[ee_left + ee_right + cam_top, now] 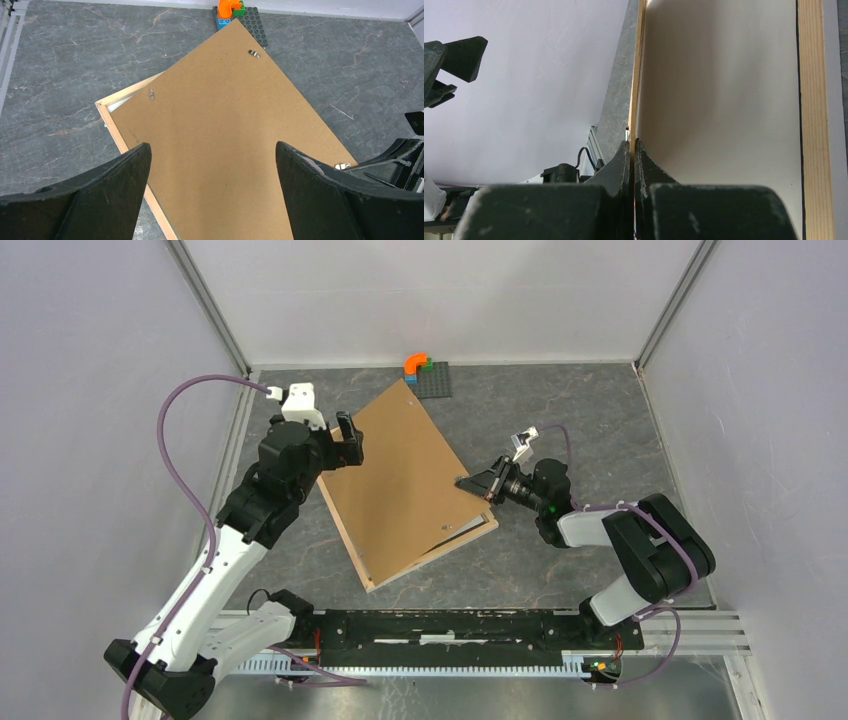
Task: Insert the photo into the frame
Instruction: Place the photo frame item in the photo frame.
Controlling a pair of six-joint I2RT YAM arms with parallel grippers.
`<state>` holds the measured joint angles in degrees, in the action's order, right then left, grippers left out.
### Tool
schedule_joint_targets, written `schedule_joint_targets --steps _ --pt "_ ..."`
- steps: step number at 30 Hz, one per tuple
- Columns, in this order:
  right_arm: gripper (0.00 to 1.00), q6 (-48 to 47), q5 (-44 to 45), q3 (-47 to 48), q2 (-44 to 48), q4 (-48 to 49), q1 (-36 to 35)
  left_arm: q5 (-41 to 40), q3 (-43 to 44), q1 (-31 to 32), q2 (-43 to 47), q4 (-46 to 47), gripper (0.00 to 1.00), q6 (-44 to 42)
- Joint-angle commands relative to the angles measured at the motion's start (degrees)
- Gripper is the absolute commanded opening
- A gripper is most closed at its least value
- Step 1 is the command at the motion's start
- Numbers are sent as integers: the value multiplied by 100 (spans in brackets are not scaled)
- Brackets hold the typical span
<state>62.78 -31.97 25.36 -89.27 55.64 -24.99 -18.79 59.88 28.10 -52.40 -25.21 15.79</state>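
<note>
The left gripper [348,440] hangs over the upper left edge of the backing board [405,485]. Its blunt black fingers [117,195] stand wide apart and have hold of nothing.

Below it, the frame [115,127] lies flat on the grey, marble-veined tabletop [560,570], turned at a slant. Only its narrow rails of pale raw wood show, along the left and near sides. The backing board, a plain rectangle of matte brown fibreboard, is tilted over the frame, held up at its right edge by the right gripper, and covers nearly all of it, its far corner jutting past the frame. Small bright metal clips [255,53] sit near the board's edges.

A whitish sliver [119,103] shows in the frame's left corner, between rail and board. Whether that is the photo cannot be told, and no printed side shows in any view.

Beyond the board's far corner, orange, green and blue toy bricks [418,364] stand on a dark studded baseplate [437,382] at the back wall.

The right gripper [472,481] reaches in low from the right, its tip at the board's right edge. In its wrist view the two black fingers [616,160] press together with barely a gap, their tips against a thin strip of pale wood. This is the board's edge, nipped between them.
</note>
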Motion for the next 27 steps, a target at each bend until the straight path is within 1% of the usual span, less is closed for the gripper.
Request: schedule_joint_targets --steps 1,4,6,12,27 --pt "0 -259 -126 314 69 465 129 101 -9 -6 -6 123 99 55" --pt "0 -380 -106 429 104 162 206 130 -11 -4 -15 122 99 56" --pt "0 -400 -145 495 56 123 208 166 -7 1 -39 123 99 56" --pt "0 -240 -219 540 -181 304 204 222 -11 -6 -77 122 98 60" --pt "0 -287 132 715 -407 518 193 337 -29 -5 -190 131 98 108"
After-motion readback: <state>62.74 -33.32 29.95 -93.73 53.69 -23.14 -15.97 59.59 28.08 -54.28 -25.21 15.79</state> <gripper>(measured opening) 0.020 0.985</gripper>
